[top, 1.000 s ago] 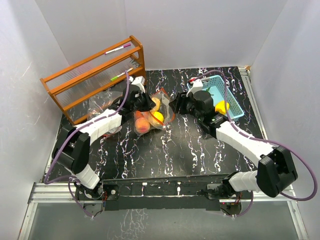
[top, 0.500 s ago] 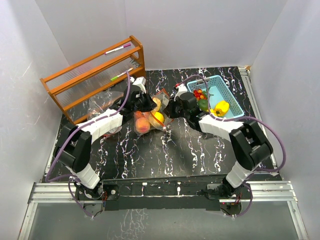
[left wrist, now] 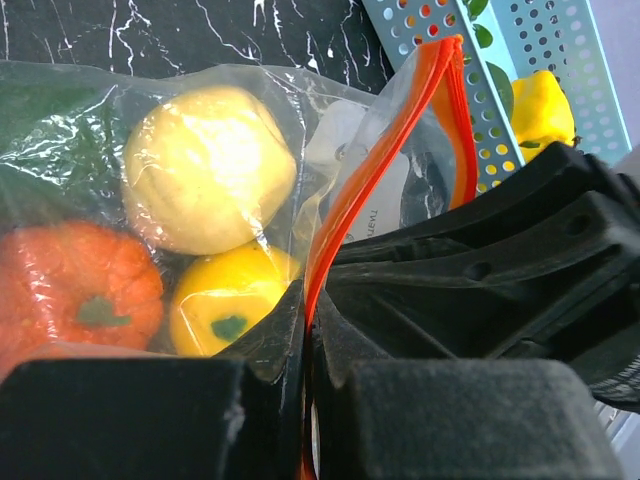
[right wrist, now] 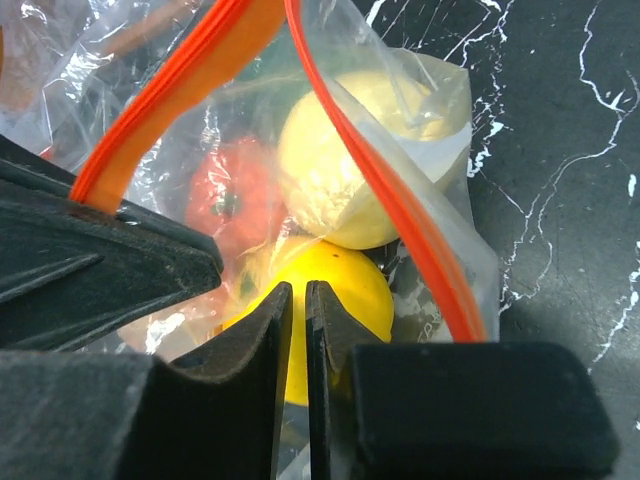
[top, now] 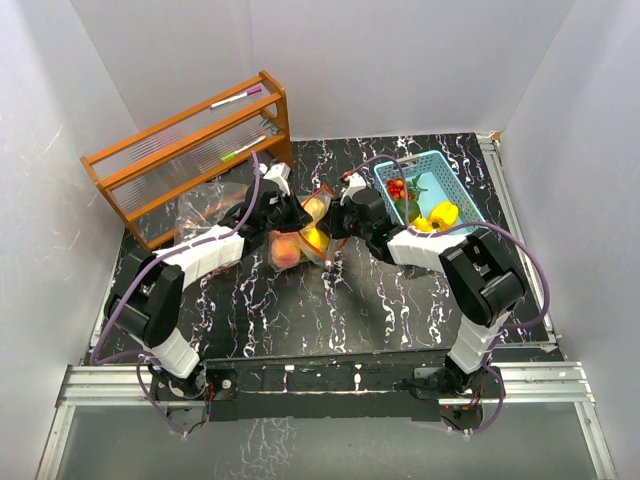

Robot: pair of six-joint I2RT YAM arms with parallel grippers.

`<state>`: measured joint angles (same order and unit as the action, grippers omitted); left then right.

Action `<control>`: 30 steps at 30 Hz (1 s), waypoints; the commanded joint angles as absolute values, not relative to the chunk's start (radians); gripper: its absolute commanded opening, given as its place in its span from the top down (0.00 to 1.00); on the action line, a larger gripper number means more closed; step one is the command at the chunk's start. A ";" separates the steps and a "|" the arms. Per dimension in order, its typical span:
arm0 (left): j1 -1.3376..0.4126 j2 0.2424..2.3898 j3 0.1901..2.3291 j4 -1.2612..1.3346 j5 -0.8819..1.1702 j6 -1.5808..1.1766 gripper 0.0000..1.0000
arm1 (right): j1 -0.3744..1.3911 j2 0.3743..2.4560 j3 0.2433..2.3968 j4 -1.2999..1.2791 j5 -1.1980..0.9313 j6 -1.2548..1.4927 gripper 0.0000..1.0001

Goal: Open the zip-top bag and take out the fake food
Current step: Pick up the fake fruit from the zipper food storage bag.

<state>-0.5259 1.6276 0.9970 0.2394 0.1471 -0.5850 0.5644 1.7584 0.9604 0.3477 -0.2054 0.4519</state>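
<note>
- Two arms worked over the marbled black table (top: pixel 380 300).
- One zip-top bag (top: pixel 322 215) lay near the table's middle, between the two end effectors.
- I counted four pieces of fake food in it: a pale yellow one (left wrist: pixel 210 170), a bright yellow one (left wrist: pixel 225 305), a pinkish-orange one and an orange-red one (left wrist: pixel 80 290) with a green stem.
- More sat in the single turquoise basket (top: pixel 407 160) at 2 o'clock: yellow (top: pixel 443 213), red (top: pixel 397 186) and green (top: pixel 410 207).
- One wooden rack (top: pixel 277 112) at 10 o'clock carried two marker pens (top: pixel 235 97).
- From above, the bagged food sat at 6 o'clock of the left end effector (top: pixel 293 212) and 8 o'clock of the right end effector (top: pixel 335 222), just beside both.
- The bag's long axis ran from 7 to 1 o'clock, with the mouth raised toward 1 o'clock and the orange zip strip (left wrist: pixel 385 150) parted into a loop.
- The left end effector's fingers were pinched on one strand of that strip.
- The right end effector's fingers were pressed almost together. I could not tell whether they caught any film.
</note>
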 commanded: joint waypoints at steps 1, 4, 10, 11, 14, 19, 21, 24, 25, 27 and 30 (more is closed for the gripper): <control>-0.529 1.598 0.992 0.273 0.174 -0.588 1.00 | 0.588 1.794 1.011 0.436 -0.187 0.464 0.83; -0.528 1.579 0.970 0.275 0.158 -0.580 1.00 | 0.612 1.802 1.026 0.436 -0.167 0.453 0.79; -0.528 1.552 0.922 0.241 0.077 -0.540 1.00 | 0.653 1.822 1.051 0.430 -0.128 0.442 0.73; -0.528 1.553 0.923 0.235 0.076 -0.536 1.00 | 0.656 1.826 1.054 0.428 -0.123 0.441 0.72; -0.529 1.549 0.911 0.246 0.080 -0.538 1.00 | 0.660 1.830 1.055 0.427 -0.116 0.436 0.71; -0.529 1.533 0.909 0.256 0.097 -0.543 1.00 | 0.665 1.824 1.054 0.425 -0.112 0.433 0.69; -0.529 1.532 0.907 0.260 0.102 -0.541 1.00 | 0.667 1.826 1.057 0.427 -0.113 0.430 0.67; -0.529 1.534 0.911 0.257 0.109 -0.540 1.00 | 0.673 1.830 1.064 0.427 -0.117 0.427 0.57; -0.530 1.532 0.913 0.256 0.112 -0.540 1.00 | 0.677 1.832 1.067 0.426 -0.119 0.427 0.54; -0.530 1.528 0.913 0.260 0.120 -0.540 1.00 | 0.682 1.837 1.073 0.426 -0.121 0.422 0.45; -0.531 1.524 0.913 0.268 0.129 -0.540 1.00 | 0.690 1.856 1.080 0.427 -0.125 0.417 0.29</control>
<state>-0.5213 1.5700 0.9157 0.2386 0.0872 -0.5377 0.6506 1.8393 1.0195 0.3626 -0.0628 0.4236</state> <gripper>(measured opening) 0.007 0.616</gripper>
